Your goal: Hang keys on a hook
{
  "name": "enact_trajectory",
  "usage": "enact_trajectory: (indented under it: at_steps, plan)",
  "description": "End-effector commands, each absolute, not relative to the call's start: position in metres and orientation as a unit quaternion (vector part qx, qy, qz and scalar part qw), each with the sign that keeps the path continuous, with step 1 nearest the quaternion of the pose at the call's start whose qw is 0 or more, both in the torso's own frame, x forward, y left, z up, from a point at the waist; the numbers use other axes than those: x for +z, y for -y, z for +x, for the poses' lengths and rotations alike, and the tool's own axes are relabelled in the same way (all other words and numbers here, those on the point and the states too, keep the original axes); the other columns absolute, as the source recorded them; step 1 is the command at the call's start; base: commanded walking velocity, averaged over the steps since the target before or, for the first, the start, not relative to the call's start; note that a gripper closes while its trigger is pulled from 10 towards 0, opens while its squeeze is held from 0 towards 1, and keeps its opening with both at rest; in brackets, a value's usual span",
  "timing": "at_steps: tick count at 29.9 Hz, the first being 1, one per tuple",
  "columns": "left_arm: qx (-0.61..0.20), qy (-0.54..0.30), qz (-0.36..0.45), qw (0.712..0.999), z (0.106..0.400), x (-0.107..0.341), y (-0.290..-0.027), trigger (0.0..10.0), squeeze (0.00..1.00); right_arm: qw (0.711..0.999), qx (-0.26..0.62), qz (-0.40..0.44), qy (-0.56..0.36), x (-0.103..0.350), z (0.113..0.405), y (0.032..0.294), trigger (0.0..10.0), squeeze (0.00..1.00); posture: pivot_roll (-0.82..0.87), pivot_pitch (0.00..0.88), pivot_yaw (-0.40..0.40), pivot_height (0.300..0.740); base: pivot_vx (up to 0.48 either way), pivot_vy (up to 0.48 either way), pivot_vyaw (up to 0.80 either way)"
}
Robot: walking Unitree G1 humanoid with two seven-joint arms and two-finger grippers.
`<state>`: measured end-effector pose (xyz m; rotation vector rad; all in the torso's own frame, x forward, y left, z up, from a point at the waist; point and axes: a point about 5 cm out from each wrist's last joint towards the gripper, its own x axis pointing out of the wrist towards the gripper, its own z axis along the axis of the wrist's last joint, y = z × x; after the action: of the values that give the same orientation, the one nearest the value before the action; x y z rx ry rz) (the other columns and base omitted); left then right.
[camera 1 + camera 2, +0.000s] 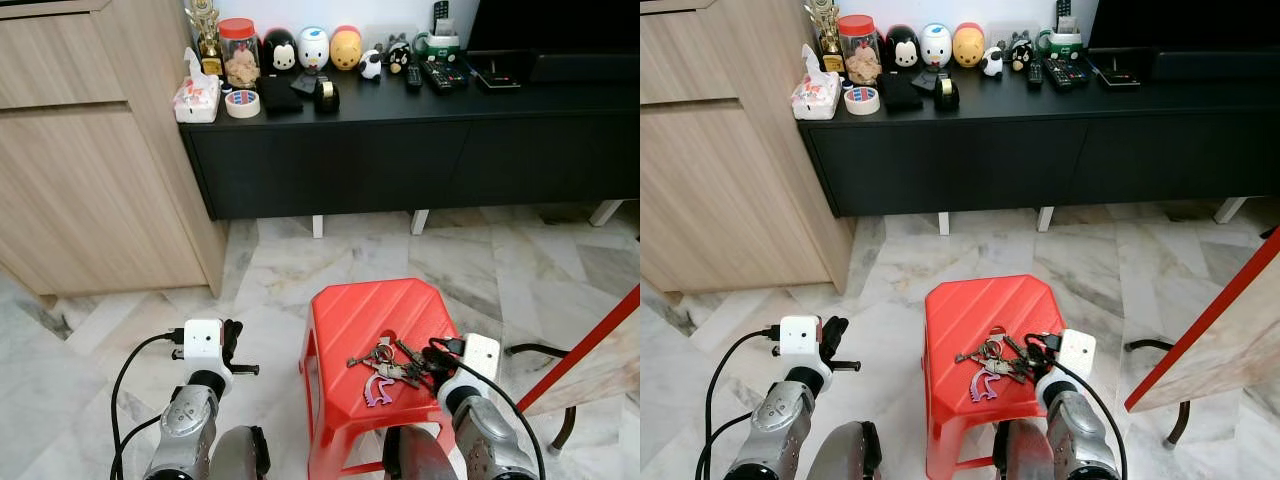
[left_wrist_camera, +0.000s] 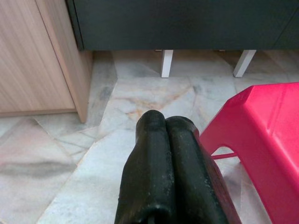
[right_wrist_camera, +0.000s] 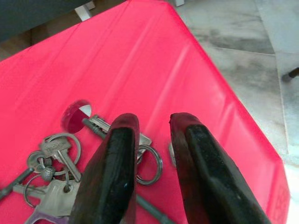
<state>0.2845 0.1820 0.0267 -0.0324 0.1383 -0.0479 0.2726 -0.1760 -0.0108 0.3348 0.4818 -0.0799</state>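
Marble floor, pale and veined, runs under everything. Over it, the right gripper (image 3: 152, 126) holds its two rounded black rubbery fingers (image 3: 117, 158) a little apart, tips hovering just above the bunch of keys (image 1: 385, 368), a tangle of silver metal blades and rings beneath and beside them. They lie on the glossy, ribbed top of a red plastic stool (image 1: 360, 315). Off to the side, the left gripper (image 2: 165, 122) has its fingers pressed together above bare floor, beside the stool. Beyond stands a matte black cabinet (image 1: 400, 150).
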Motion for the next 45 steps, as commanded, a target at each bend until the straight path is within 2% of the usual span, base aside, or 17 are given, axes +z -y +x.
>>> enact_trajectory:
  at_steps: [1, 8, 45]
  plan:
    - [-0.028, -0.076, -0.004, 0.997, 0.281, 0.023, -0.183, 10.0, 0.00, 0.954, -0.043, 0.168, -0.246, -0.014, 0.268, 0.177, 10.0, 0.00, -0.02, 0.076, -0.013, 0.607, 0.000, 0.000, 0.00]
    - [-0.027, -0.077, -0.003, 0.997, 0.281, 0.023, -0.184, 10.0, 0.00, 0.946, -0.041, 0.151, -0.285, -0.024, 0.264, 0.174, 10.0, 0.00, -0.02, 0.076, -0.013, 0.607, 0.000, 0.000, 0.00]
    - [-0.030, -0.076, 0.007, 0.997, 0.281, 0.023, -0.185, 10.0, 0.00, 0.937, -0.021, 0.156, -0.313, -0.030, 0.264, 0.167, 10.0, 0.00, -0.01, 0.084, -0.013, 0.607, 0.000, 0.000, 0.00]
